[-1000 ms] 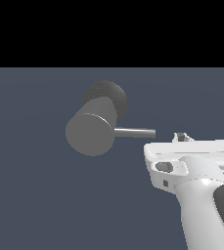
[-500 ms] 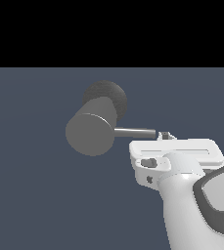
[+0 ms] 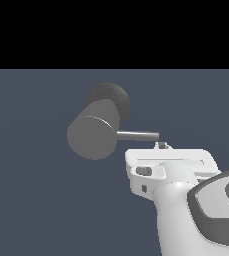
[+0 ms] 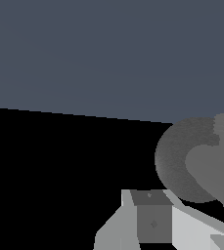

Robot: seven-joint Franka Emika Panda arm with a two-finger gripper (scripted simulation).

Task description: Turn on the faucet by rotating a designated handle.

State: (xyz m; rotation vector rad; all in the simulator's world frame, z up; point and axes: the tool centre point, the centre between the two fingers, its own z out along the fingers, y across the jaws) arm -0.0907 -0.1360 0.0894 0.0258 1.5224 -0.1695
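Observation:
The faucet (image 3: 93, 136) is a thick matte grey cylinder with its flat round end facing the exterior view, on a darker round base (image 3: 111, 97). Its handle (image 3: 138, 135), a thin silver rod, sticks out toward the exterior view's right. My gripper (image 3: 161, 145) shows only a small fingertip nub above the white hand, just under the rod's free end, touching or nearly touching it. The fingers look closed together with nothing between them. In the wrist view the fingers (image 4: 152, 219) sit close to the faucet (image 4: 216, 166) and its base (image 4: 174, 156); the handle does not show there.
A flat dark blue-grey floor (image 3: 36, 200) stretches all around the faucet. My white arm (image 3: 186, 220) fills the exterior view's lower right corner. Black background lies beyond the floor's far edge.
My hand has moved toward the exterior view's left, bringing the fingertips from beyond the rod's end to just under its tip. The faucet and handle have not turned.

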